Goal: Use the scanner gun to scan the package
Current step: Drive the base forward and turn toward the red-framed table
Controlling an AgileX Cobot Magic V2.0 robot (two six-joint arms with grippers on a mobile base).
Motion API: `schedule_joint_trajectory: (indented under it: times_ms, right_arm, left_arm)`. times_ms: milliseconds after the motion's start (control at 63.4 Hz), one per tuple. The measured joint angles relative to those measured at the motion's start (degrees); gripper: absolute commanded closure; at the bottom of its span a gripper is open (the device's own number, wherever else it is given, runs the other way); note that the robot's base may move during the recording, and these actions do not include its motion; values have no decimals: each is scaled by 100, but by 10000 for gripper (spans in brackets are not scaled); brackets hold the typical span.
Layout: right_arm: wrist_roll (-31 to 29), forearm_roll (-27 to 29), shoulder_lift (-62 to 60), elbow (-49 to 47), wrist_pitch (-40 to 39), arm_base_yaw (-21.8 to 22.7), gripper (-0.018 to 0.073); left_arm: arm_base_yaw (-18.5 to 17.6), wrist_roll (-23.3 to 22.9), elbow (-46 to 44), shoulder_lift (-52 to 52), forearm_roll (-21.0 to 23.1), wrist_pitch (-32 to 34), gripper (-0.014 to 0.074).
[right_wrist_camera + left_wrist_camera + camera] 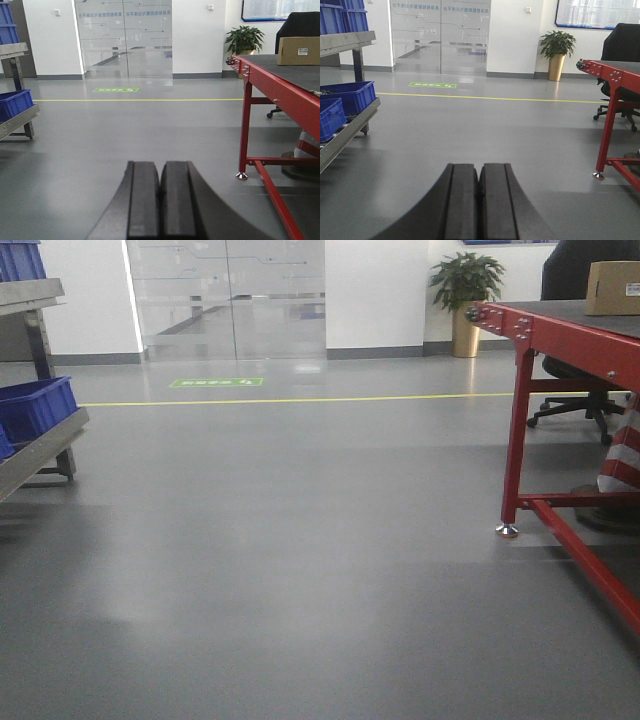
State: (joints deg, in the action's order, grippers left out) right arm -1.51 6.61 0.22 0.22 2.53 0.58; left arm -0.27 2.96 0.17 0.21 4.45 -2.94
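Red-framed, dark-topped surface (292,72) along the right of the frame carries the plain tan cardboard package (298,50) with its small white label, in the upper right corner, its long side running across the view. It lies ahead and rightward of both arms. The right end effector (160,172) looks nearer than the left end effector (479,172). Both have their pads pressed together, holding nothing. No scanner gun shows.

Package (298,50) on table (272,80), right side
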Motion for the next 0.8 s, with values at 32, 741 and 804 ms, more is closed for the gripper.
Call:
schedule_joint_trajectory:
  times_ms: [32,741,804]
  right_arm:
    - [0,0,0,0,0,0,727]
    - [0,0,0,0,0,0,727]
    - [0,0,0,0,0,0,727]
  left_arm:
    - [0,0,0,0,0,0,707]
    - [0,0,0,0,0,0,707]
    - [0,0,0,0,0,0,707]
